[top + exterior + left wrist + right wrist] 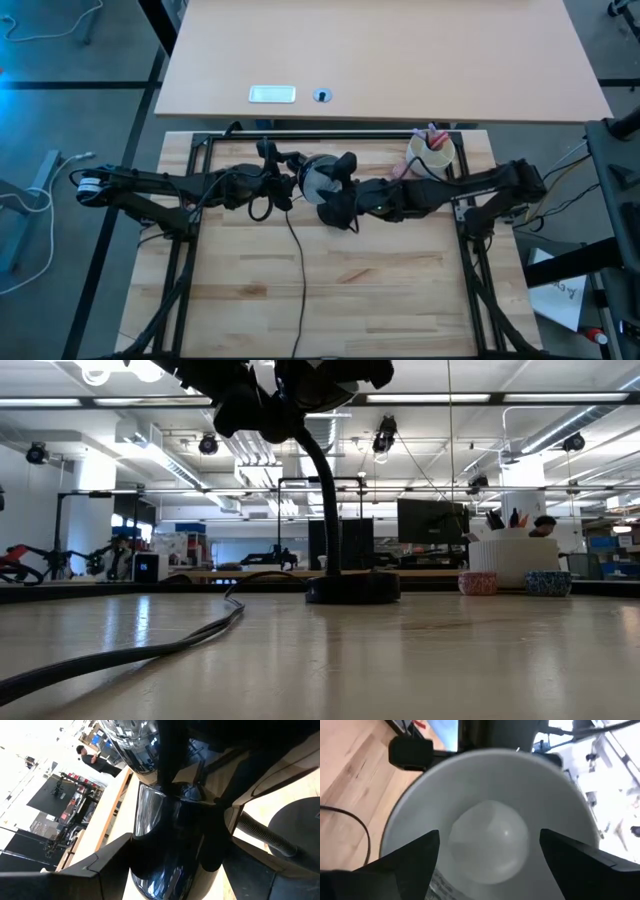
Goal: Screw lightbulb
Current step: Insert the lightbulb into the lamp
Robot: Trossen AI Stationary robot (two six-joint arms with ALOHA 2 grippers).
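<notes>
The black desk lamp [322, 180] stands on its round base [352, 588] at the middle of the table's far part. Its shade [485, 770] faces my right gripper. The white lightbulb [490, 845] sits deep inside the shade. My right gripper [490, 837] is open at the shade's mouth, one finger on each side of the bulb with a narrow gap to it. My left gripper [288, 180] comes from the table's left and holds the lamp's glossy black head [160, 845]. My left gripper holds the lamp's glossy black head [150, 820] behind the shade, pinched between its two fingers [100, 870]. The fingers come nearly level from the table's left. The head stays up on its bent neck [260, 832], with the lamp's base on the table.
The lamp's cord [298, 260] runs from the base toward the table's near edge. A white cup [432, 152] with pens stands at the far right, with a small pink cup [478, 582] and a small blue cup [548, 582] beside it. Bare wood lies nearer.
</notes>
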